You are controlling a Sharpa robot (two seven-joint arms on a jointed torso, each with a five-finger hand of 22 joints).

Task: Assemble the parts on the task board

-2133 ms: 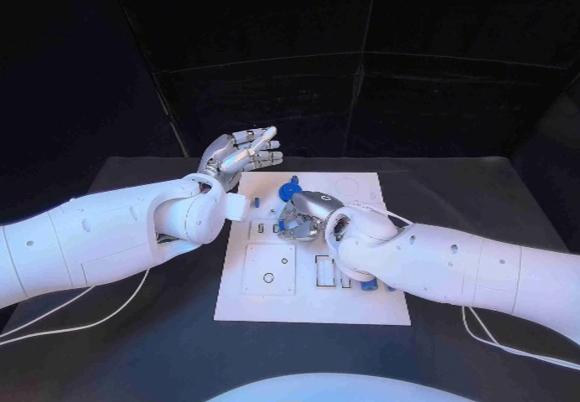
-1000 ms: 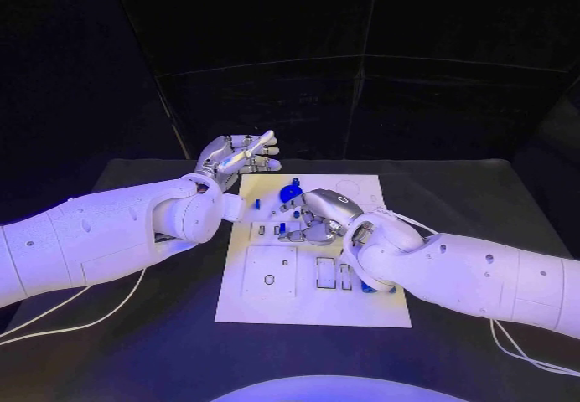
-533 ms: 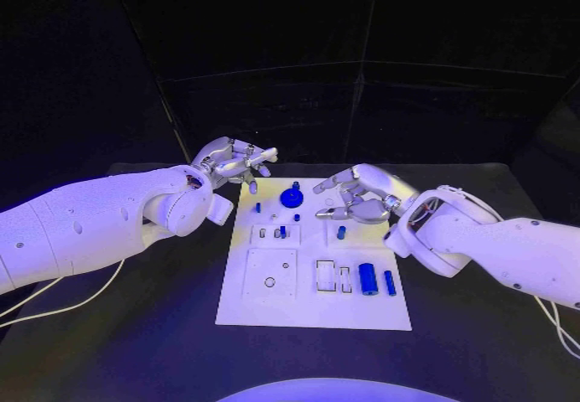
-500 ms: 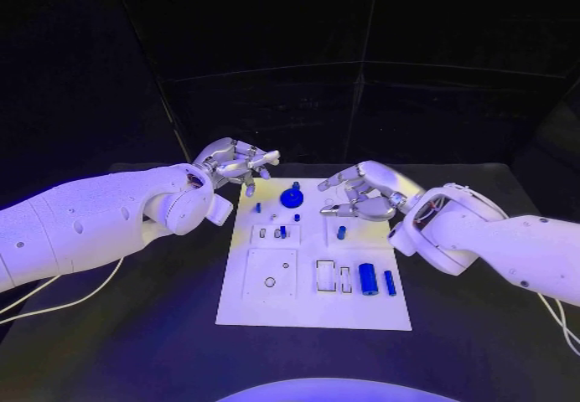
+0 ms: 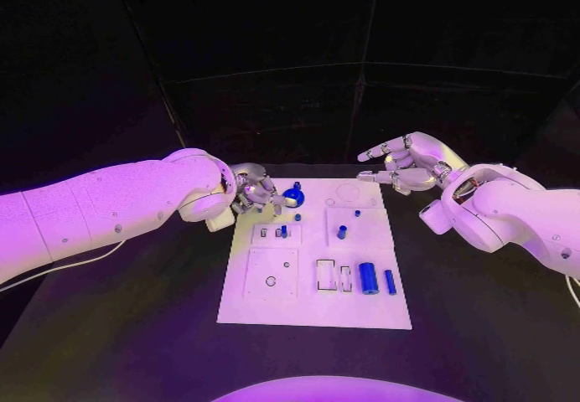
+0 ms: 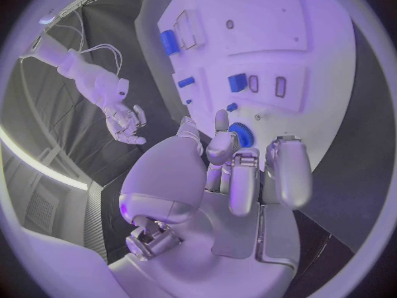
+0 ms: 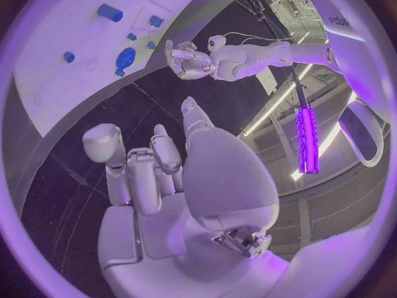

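Observation:
The white task board [image 5: 363, 306] lies mid-table with small blue parts in its far half and at its right. A round blue knob [image 5: 292, 198] stands near the far edge. My left hand [image 5: 254, 194] hovers over the board's far left, fingers curled in, fingertips right beside the knob [image 6: 242, 134]. I see nothing between the fingers of the left hand [image 6: 240, 172]. My right hand [image 5: 405, 163] hangs above the table past the board's far right corner, fingers apart and empty. The right wrist view shows the right hand [image 7: 157, 172] off the board [image 7: 75, 20].
A thick blue cylinder [image 5: 367, 278] and a slim blue pin [image 5: 389, 281] lie at the board's right side beside two narrow slots [image 5: 326, 275]. Short blue pegs [image 5: 341, 232] stand mid-board. Black table [image 5: 121, 335] surrounds the board.
My right hand has lifted off the middle of the board and drawn back to the far right. My left hand has dropped from above the far left corner to beside the knob.

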